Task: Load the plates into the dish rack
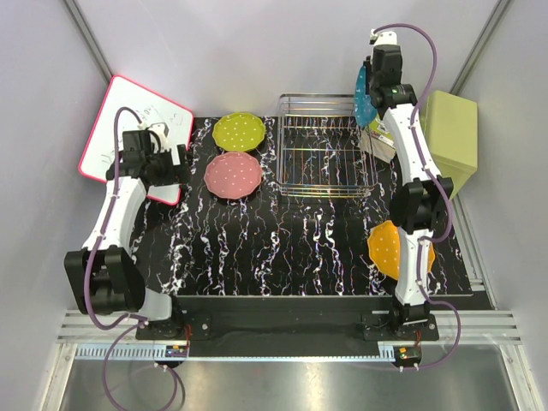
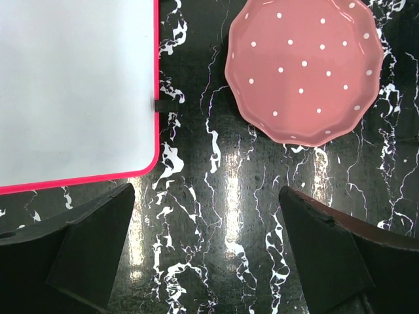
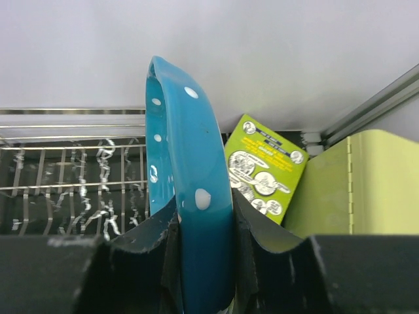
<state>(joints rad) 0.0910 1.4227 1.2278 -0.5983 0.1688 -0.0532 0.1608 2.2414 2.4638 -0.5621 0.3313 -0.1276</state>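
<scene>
My right gripper (image 1: pixel 371 92) (image 3: pixel 204 219) is shut on the rim of the blue plate (image 1: pixel 364 98) (image 3: pixel 190 163). It holds the plate on edge above the right end of the silver wire dish rack (image 1: pixel 321 158) (image 3: pixel 72 150). The pink plate (image 1: pixel 233 175) (image 2: pixel 304 69) and the lime green plate (image 1: pixel 239 131) lie flat to the left of the rack. An orange plate (image 1: pixel 387 248) lies at the near right, partly hidden by the right arm. My left gripper (image 1: pixel 174 164) (image 2: pixel 207 196) hangs open and empty over the black mat, just left of the pink plate.
A white board with a red border (image 1: pixel 128 128) (image 2: pixel 72 85) lies at the far left, partly under the left gripper. An olive-green box (image 1: pixel 449 137) (image 3: pixel 334 190) stands right of the rack, with a green printed card (image 3: pixel 265 167) between them.
</scene>
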